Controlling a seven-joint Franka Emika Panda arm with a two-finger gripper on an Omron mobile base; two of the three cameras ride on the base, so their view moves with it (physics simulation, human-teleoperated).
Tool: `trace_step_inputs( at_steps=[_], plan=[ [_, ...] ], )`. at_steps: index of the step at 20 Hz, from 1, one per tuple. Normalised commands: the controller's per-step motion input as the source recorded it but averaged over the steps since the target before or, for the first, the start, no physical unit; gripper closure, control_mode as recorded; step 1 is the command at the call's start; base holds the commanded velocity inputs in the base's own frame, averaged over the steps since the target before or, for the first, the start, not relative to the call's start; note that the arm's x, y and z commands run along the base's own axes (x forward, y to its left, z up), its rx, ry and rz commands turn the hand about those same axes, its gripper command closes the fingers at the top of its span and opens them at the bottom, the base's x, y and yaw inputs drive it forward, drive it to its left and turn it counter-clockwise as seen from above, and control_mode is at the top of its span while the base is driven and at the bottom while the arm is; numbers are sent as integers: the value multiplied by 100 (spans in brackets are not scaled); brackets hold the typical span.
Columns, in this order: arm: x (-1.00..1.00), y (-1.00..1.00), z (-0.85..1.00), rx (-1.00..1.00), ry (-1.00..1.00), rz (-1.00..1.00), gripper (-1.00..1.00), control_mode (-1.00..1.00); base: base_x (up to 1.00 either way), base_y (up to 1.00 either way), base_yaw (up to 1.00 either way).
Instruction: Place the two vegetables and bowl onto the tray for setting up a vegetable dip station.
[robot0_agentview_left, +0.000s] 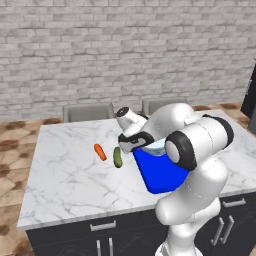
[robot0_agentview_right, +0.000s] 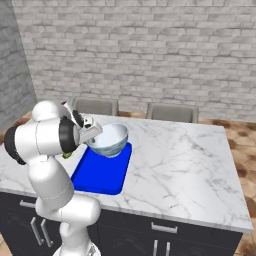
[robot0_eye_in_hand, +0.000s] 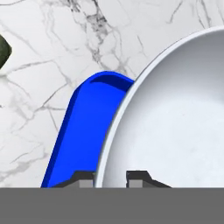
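So the pincer (robot0_eye_in_hand: 110, 177) is open around the rim of the bowl (robot0_agentview_right: 109, 138), one tip on either side of the wall, with a clear gap between the rim and one tip. Bowl sits right in front of it, over the far end of the tray (robot0_agentview_right: 102, 175). From the side cameras I honestly can't tell if the bowl is resting on the tray or hanging just above it, so I wouldn't call that step finished while the pincer is around its rim.

Just below and to one side of the pincer you get the tray's blue rim sticking out from under the bowl. The near half of the tray looks bare.

Further out on the desk (robot0_agentview_left: 65, 175), off to the pincer's left and well clear of the tray, the cucumber (robot0_agentview_left: 118, 157) lies closest, and the carrot (robot0_agentview_left: 100, 152) is just beyond it. Neither has made it on.

My read: bowl basically delivered, pincer needs to back away. Both veggies are left, so roughly a third done.
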Motion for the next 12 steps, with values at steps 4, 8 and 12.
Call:
trace_step_inputs(
  at_steps=[4, 8, 12],
  plan=[
    [0, 0, 0, 1, -1, 7, -100, -100, 0, 0, 0],
    [-1, 0, 4, 0, 0, 2, -100, -100, 0, 0, 0],
    [0, 0, 17, -4, 2, 0, -100, -100, 0, 0, 0]
  ],
)
